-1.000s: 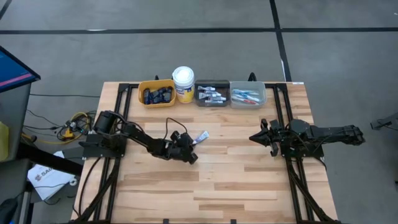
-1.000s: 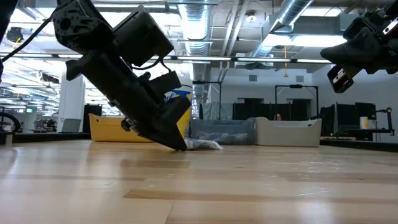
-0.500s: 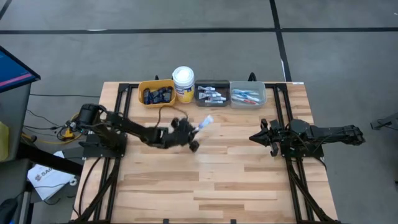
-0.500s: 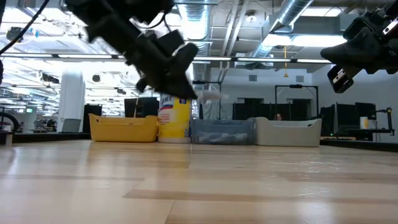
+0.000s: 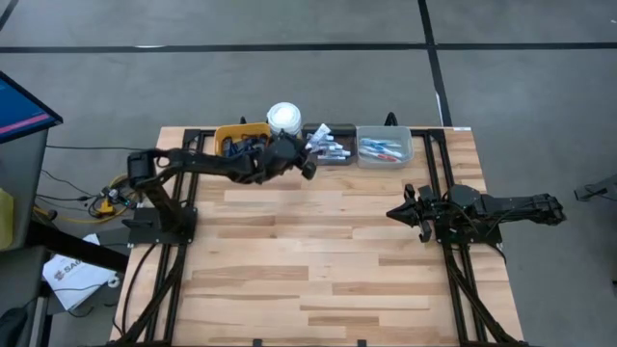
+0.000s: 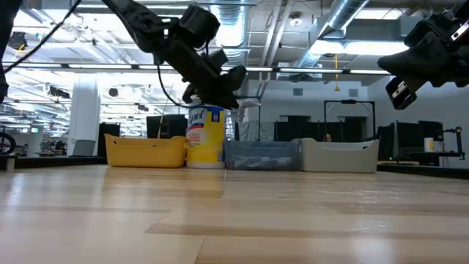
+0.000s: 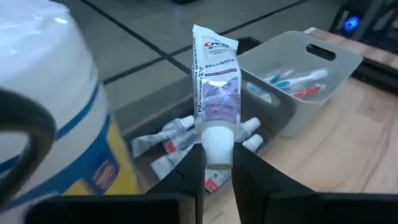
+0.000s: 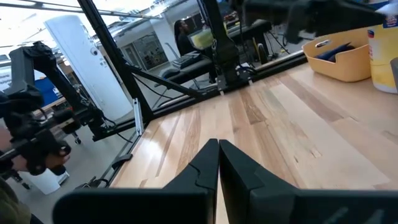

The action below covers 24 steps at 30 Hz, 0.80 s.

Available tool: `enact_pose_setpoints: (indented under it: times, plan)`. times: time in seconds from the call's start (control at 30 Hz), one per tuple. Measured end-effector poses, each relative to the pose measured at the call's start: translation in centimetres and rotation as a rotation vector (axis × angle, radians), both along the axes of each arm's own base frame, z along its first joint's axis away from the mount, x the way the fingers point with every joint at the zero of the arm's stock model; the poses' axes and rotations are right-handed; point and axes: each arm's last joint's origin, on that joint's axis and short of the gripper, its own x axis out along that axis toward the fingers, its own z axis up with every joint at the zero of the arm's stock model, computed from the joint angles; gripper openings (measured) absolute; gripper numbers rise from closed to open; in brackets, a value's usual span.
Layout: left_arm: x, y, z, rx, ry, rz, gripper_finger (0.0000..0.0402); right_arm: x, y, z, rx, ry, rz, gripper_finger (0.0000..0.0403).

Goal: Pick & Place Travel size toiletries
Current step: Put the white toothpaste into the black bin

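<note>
One white tube (image 7: 215,93), cap toward left pincer (image 7: 217,167), lengthwise outward

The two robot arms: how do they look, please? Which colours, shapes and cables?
Both arms are black, built of slim jointed links. The left gripper has two dark, flat, angular fingers. The right gripper has the same dark wedge-shaped fingers. A thin black cable loops along the left arm.
</note>
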Motion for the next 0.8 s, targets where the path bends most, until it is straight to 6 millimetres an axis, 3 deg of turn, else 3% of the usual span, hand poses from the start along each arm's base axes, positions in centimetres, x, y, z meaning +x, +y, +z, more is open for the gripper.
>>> enact_pose_setpoints:
  times: [0.37,0.63,0.8]
  plan:
    - [3.6,1.5,-2.8,-0.071,-0.039,-0.022,0.0049,0.0,0.0,0.0,0.000,0.000,0.002,0.0005]
    - [3.7,1.9,-3.2,-0.058,-0.022,0.001,0.0060,0.0,0.0,0.0,0.000,0.000,0.003,0.0005]
    - [3.5,2.6,-3.2,-0.071,-0.027,-0.011,0.0108,0.0,0.0,0.0,0.000,0.000,0.003,0.0005]
